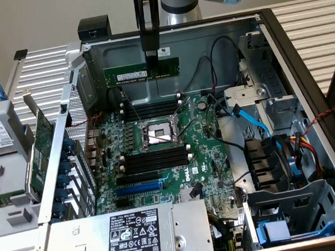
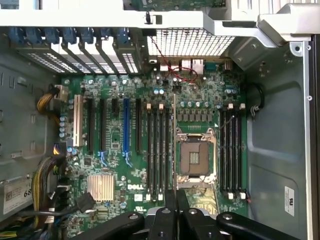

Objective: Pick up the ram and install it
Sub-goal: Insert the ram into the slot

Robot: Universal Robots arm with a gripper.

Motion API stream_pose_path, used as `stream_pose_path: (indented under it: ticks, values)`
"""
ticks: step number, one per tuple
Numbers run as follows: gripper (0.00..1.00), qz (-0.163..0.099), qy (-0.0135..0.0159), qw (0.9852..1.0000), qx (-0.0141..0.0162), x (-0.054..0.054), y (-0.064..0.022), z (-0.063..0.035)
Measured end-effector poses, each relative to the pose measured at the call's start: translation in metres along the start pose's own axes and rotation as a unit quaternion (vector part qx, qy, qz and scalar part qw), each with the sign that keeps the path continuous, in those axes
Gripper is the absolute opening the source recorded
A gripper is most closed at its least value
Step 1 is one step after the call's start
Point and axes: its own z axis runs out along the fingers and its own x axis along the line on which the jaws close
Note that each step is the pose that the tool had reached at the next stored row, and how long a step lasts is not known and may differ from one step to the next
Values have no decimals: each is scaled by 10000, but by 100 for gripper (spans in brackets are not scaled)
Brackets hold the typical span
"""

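Item: the ram (image 1: 141,72), a long, narrow green board with a white label, carried level above the open computer case (image 1: 300,53), over the motherboard (image 1: 207,157) and apart from it. Holder: the gripper (image 1: 149,46), clenched on the stick's upper edge near mid-length; in the wrist view its fingers (image 2: 170,210) sit pressed together with the stick edge-on between them. Handling, by judgement: light, thin, stiff, brittle under bending. Best hold: long top edge, centred, clear of chips and contacts. Nearby: black memory slots (image 1: 152,110) with white end clips, either side of the processor socket (image 1: 159,133).
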Motion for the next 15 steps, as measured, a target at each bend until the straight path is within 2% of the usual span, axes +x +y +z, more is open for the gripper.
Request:
stream_pose_path:
  ticks: [4,8,12,15]
  values:
    - [12,28,3,10000,1,0,-3,70]
    - [12,71,26,10000,7,1,-5,122]
    - [12,121,73,9999,21,1,-7,158]
    - [12,147,139,9998,35,2,-8,180]
